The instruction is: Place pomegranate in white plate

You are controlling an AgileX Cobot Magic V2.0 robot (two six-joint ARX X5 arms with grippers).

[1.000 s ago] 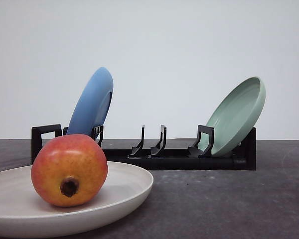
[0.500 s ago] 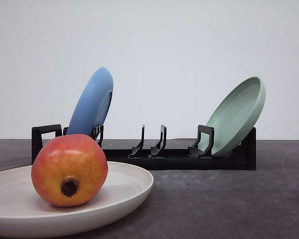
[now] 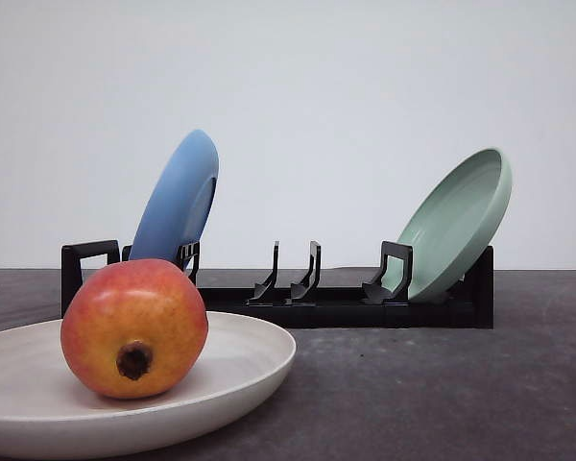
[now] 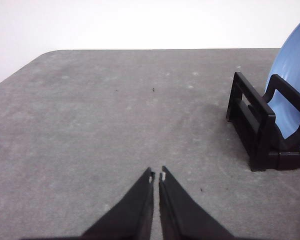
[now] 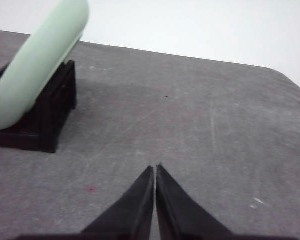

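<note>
1. Front view: the pomegranate (image 3: 134,328) sits inside the white plate (image 3: 245,370), at the near left of the table (image 3: 432,384), its dark calyx end turned toward the camera. Compared with a second ago and half a second ago, I see no change at all; the fruit has not rolled and the plate has not shifted.

2. Behind it, the black rack (image 3: 331,303) holds the blue plate (image 3: 178,197) leaning at its left end and the pale green plate (image 3: 458,221) leaning at its right end, both just as before.

3. In the left wrist view, the left gripper (image 4: 156,176) has its jaws drawn together with only a hairline slit between the tips, holding nothing, above bare table near the rack's blue-plate end (image 4: 260,125).

4. In the right wrist view, the right gripper (image 5: 155,170) is likewise closed to a thin seam and empty, over bare table, with the green plate (image 5: 37,65) off to one side.

5. My reading: only the right gripper moving over this last second, fruit resting on the plate, both grippers empty and away from it, so the task looks done. The one risk I would name is the round fruit rolling, yet it appears settled.
</note>
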